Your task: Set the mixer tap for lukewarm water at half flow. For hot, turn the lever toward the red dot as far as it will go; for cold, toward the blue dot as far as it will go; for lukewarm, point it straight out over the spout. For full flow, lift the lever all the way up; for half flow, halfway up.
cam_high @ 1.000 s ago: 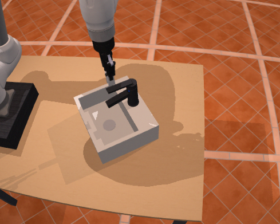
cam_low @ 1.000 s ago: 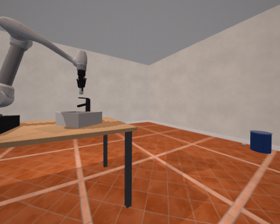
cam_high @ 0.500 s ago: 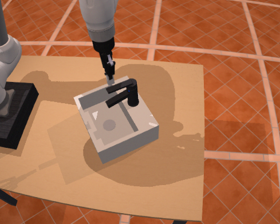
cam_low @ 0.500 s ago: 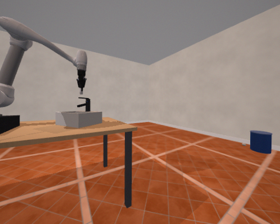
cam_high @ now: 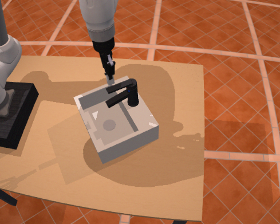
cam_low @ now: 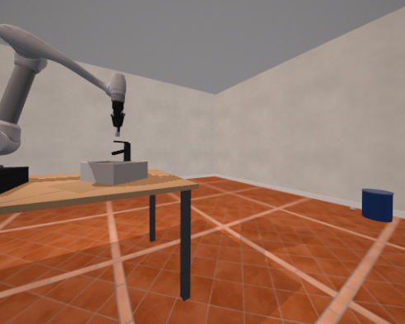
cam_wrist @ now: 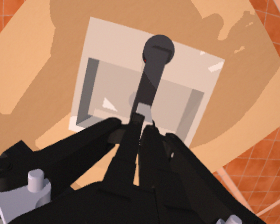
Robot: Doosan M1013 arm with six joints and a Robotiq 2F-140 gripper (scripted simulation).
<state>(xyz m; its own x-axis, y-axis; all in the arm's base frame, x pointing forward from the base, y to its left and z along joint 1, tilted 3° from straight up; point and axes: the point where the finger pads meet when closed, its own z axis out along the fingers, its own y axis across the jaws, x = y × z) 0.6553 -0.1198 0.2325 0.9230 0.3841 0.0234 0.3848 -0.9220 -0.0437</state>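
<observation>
From the top view I have the mixer tap (cam_high: 130, 94) standing at the back edge of the grey sink (cam_high: 149, 128), which sits near the middle of the bench (cam_high: 173, 168). Its lever (cam_high: 120, 86) runs out roughly parallel above the spout (cam_high: 116, 100), both reaching over the basin. My tool (cam_high: 110, 78) hangs just past the lever's free end, with its fingers together and nothing between them. I judge the lever to be a stiff, hinged metal bar: not fragile, probably smooth and a bit slippery, and moving only about its own pivot. I would work it at the free tip, where leverage is best, nudging from beneath with closed fingers instead of pinching it.

In the exterior view the arm reaches out long from its base, forearm sloping down, wrist turned so that the tool (cam_low: 118, 132) points straight down. It is clear above the tap (cam_low: 124, 151), not touching. The lever looks close to level here, so I take the half lift as not yet done.

The wrist view looks down the closed fingers along the lever (cam_wrist: 150, 81) to the round tap body. The lever seems to run straight over the basin, which suits lukewarm. I cannot make out the red dot from here.
</observation>
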